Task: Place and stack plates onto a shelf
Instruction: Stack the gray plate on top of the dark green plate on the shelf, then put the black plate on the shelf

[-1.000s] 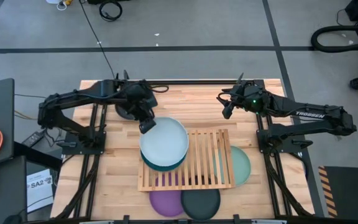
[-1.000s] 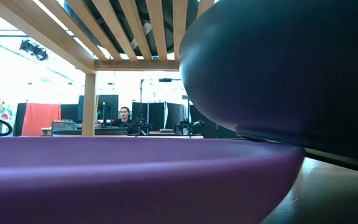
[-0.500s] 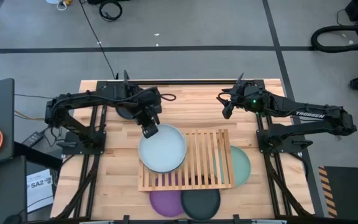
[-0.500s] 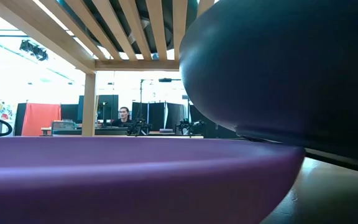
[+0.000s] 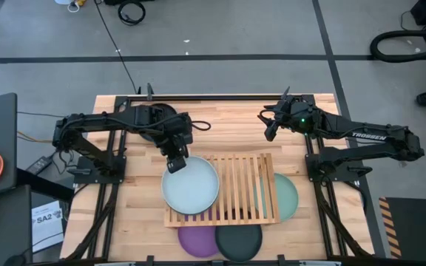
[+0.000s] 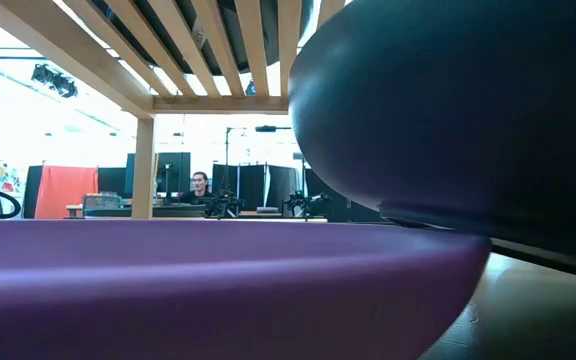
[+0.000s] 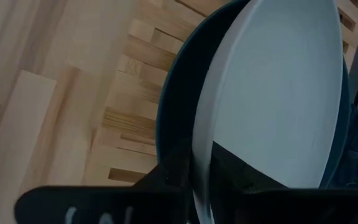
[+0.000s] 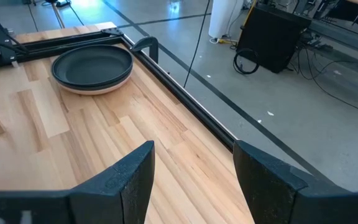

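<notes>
Left tool (image 5: 177,162) straddling pale plate (image 5: 191,185) rim above shelf (image 5: 250,189); plate held.

Floor (image 5: 235,37): grey, crossed by dark tape lines
Cables (image 5: 132,11): black coil on floor
Far room: orange-red panel (image 6: 66,190), bright ceiling light

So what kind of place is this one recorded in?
Probably a robotics lab or workshop: a wooden table on a taped concrete floor, loose cables, and a person at monitors behind.

The matt pale plate (image 5: 191,185) is held above a pale slatted wooden shelf (image 5: 248,189) over the planked wood table (image 5: 228,122).
</notes>
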